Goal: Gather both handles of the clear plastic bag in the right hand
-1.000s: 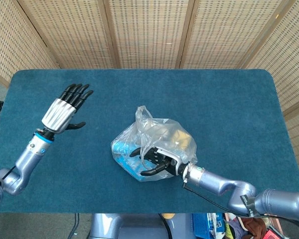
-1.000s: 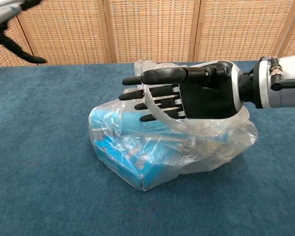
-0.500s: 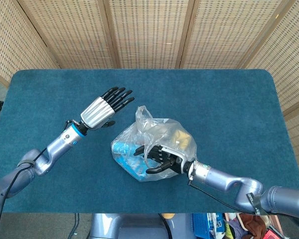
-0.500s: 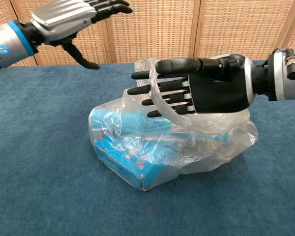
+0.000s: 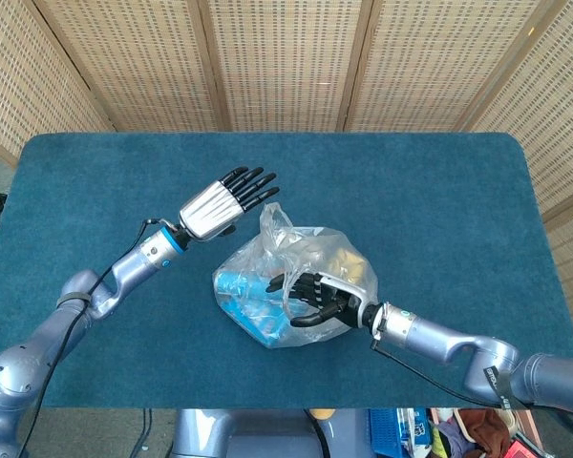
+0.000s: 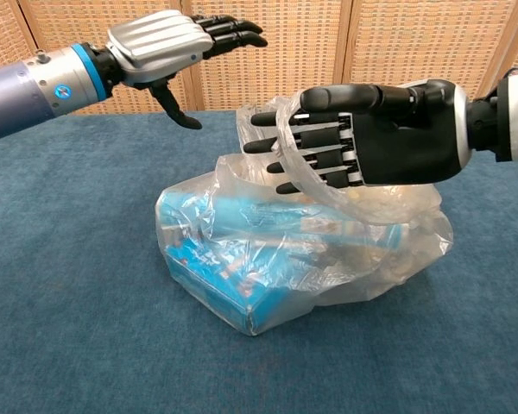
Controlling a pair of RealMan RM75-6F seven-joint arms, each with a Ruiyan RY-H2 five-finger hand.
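The clear plastic bag (image 5: pixel 339 262) (image 6: pixel 397 250) lies at the table's middle with a blue box (image 5: pixel 239 286) (image 6: pixel 203 254) inside. My right hand (image 5: pixel 317 296) (image 6: pixel 371 142) reaches in from the right with its fingers straight, and one handle loop (image 6: pixel 298 185) is threaded around them. The other handle (image 5: pixel 275 221) (image 6: pixel 249 121) stands up at the bag's far left side. My left hand (image 5: pixel 224 198) (image 6: pixel 168 43) hovers open just left of that handle, palm down and fingers stretched toward it, without touching it.
The blue cloth-covered table (image 5: pixel 439 191) (image 6: pixel 60 302) stretches out on all sides of the bag. Woven wicker screens (image 5: pixel 286 57) (image 6: pixel 397 43) stand behind its far edge.
My left hand has swung in from the far left to just beside the bag's upright handle. My right hand has lifted slightly, with the loop still around its fingers.
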